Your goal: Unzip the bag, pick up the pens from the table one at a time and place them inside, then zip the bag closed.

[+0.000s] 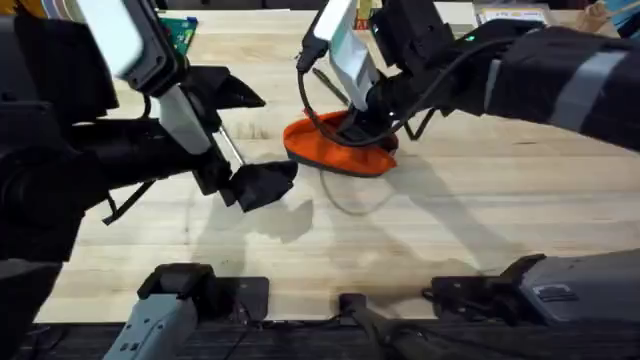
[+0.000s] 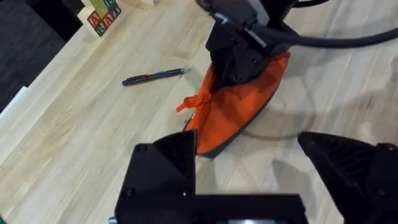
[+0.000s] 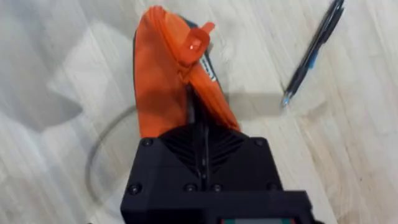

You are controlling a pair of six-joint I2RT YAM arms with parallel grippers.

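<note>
Bag [image 2: 239,106] lies on the surface [image 2: 93,124], right claw [image 3: 202,134] clenched on its top; one pen [image 2: 153,76] beside it. Left claw [image 2: 249,162] hangs released nearby.

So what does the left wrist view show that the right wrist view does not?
Left wrist view alone: lettered toy blocks at the table's far corner, the left gripper with jaws open, and the right arm's dark body over the bag. Right wrist view alone: the right gripper shut on the bag. Both: the orange bag, one pen beside it, and the table.
</note>
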